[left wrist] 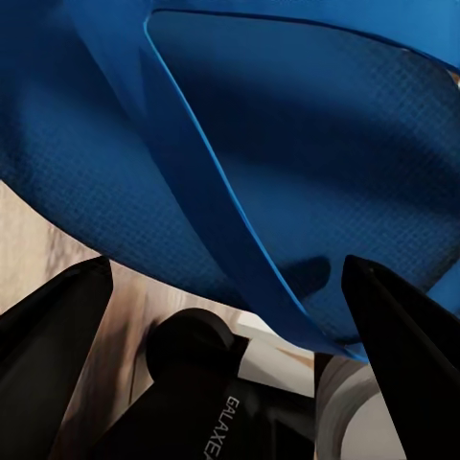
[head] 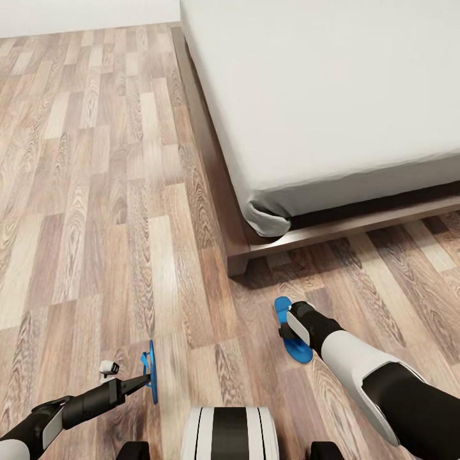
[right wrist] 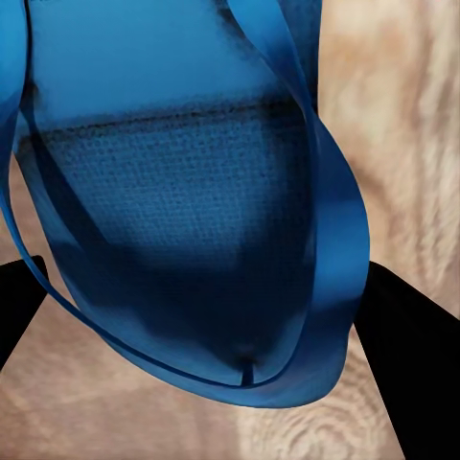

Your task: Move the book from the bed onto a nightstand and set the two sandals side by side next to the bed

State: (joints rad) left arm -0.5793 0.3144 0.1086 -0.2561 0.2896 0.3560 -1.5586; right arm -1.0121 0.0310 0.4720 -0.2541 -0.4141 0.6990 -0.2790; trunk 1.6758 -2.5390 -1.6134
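Now, head view: both arms are low over the wood-plank floor (head: 83, 211), each with a blue sandal. The left end effector (head: 145, 378) sits at about seven o'clock, gripping the left sandal (head: 151, 372), which stands on edge, sole vertical. Over at five o'clock the right end effector (head: 295, 331) is at the right sandal (head: 291, 338), which lies tilted near the floor, just short of the bed (head: 332, 96) corner. The two sandals are well apart. No book in sight.

Left wrist view: blue sole (left wrist: 287, 153) looms close, dark fingers (left wrist: 48, 326) on either side of it. The end effector looks clamped on that sandal.

Right wrist view: the other sandal (right wrist: 182, 211), straps looping, hangs between the fingers (right wrist: 412, 364) over floor planks. It reads as held, clenched on the sandal's end.

So this is the sandal step, both carried. My read: next they need bringing together, the left one turned flat, then set down side by side by the bed frame at twelve o'clock before letting go.
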